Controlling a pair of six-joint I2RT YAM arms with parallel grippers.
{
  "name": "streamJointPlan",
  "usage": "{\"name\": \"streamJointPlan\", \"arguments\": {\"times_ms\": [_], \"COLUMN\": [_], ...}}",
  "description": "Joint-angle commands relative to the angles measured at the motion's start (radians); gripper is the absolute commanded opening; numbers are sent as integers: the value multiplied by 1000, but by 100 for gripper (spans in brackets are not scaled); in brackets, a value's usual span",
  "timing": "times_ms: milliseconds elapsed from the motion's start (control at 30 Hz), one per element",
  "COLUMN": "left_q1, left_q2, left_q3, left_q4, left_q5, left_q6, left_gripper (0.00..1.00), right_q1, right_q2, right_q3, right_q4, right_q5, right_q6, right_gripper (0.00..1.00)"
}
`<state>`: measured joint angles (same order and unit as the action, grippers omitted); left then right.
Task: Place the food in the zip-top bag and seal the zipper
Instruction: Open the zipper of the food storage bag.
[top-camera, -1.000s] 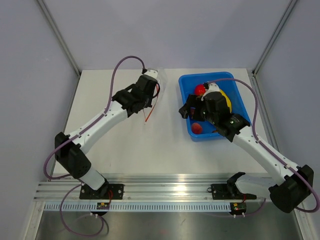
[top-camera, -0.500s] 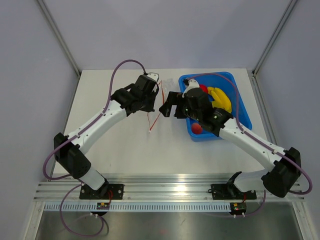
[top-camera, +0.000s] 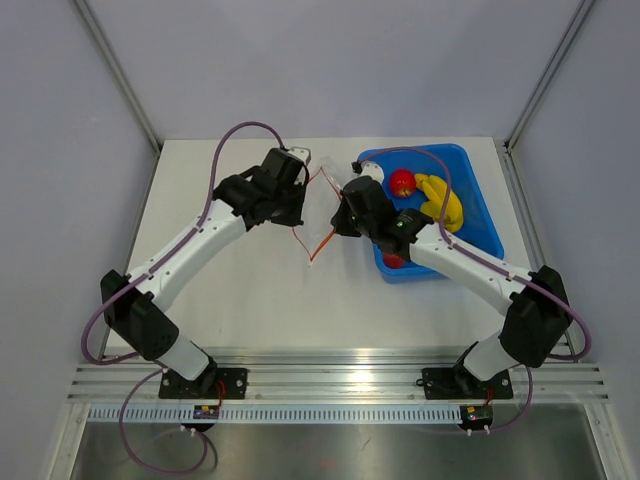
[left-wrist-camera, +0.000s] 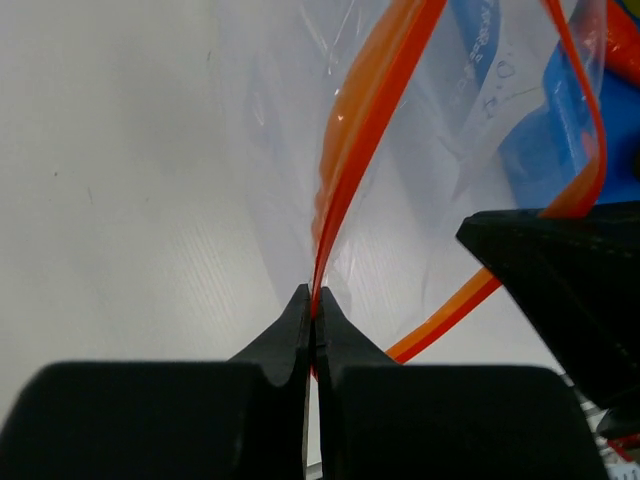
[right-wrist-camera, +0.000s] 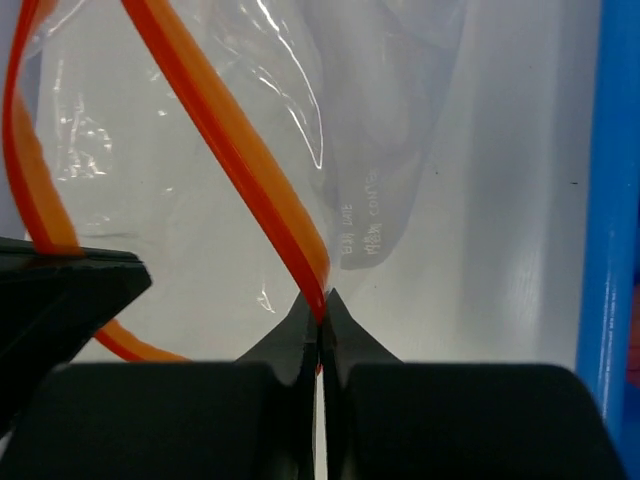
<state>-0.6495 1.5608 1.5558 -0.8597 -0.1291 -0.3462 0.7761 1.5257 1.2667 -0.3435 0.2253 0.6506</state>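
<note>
The zip-top bag (top-camera: 318, 215) hangs over the table between my two grippers, clear and crinkly. Its zipper (top-camera: 322, 243) is parted into two orange-red strips. My left gripper (left-wrist-camera: 315, 305) is shut on one strip of the zipper (left-wrist-camera: 365, 120). My right gripper (right-wrist-camera: 320, 305) is shut on the other strip (right-wrist-camera: 235, 150). In the top view the left gripper (top-camera: 303, 190) and the right gripper (top-camera: 338, 208) stand close together at the bag's mouth. The food, a yellow banana (top-camera: 441, 199), lies in the blue bin, with no gripper on it.
The blue bin (top-camera: 478, 192) stands at the back right and also holds a red tomato (top-camera: 402, 182) and another red piece (top-camera: 392, 260). Its blue wall (right-wrist-camera: 615, 200) runs along the right wrist view's right side. White table (top-camera: 230, 290) lies under the bag.
My right arm has swung left out of the blue bin to the bag and shut on a zipper strip. The left gripper has kept its grip and shifted slightly toward the front; the bag's mouth has spread.
</note>
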Motion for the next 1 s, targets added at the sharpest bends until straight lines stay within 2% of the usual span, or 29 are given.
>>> {"name": "streamJointPlan", "arguments": {"times_ms": [0, 100, 233, 367, 467, 567, 733, 767, 867, 967], "left_q1": [25, 51, 90, 97, 97, 96, 94, 94, 94, 91], "left_q2": [-87, -114, -160, -136, -111, -91, -97, -102, -136, -197], "left_q3": [53, 130, 259, 366, 322, 222, 49, -9, -127, -230], "left_q4": [-87, -180, -280, -398, -374, -308, -167, -116, 2, 114], "left_q5": [-1, -56, -37, -24, 50, 123, 224, 239, 241, 244], "left_q6": [42, 64, 88, 107, 111, 99, 69, 64, 33, -13], "left_gripper": [0, 0, 0, 0, 0, 0, 1, 5, 39, 57], "right_q1": [6, 6, -6, -32, -37, -41, -46, -46, -47, -49], "right_q2": [-30, -24, -22, -18, -1, 31, 44, 47, 62, 62], "right_q3": [75, 134, 175, 178, 174, 181, 155, 146, 137, 119], "right_q4": [-18, -71, -127, -150, -155, -176, -195, -192, -180, -151], "right_q5": [72, 72, 20, -105, -280, -368, -371, -382, -408, -429], "right_q6": [-63, -95, -95, -71, -63, -77, -98, -98, -86, -54], "right_gripper": [0, 0, 0, 0, 0, 0, 0, 0, 0, 0]}}
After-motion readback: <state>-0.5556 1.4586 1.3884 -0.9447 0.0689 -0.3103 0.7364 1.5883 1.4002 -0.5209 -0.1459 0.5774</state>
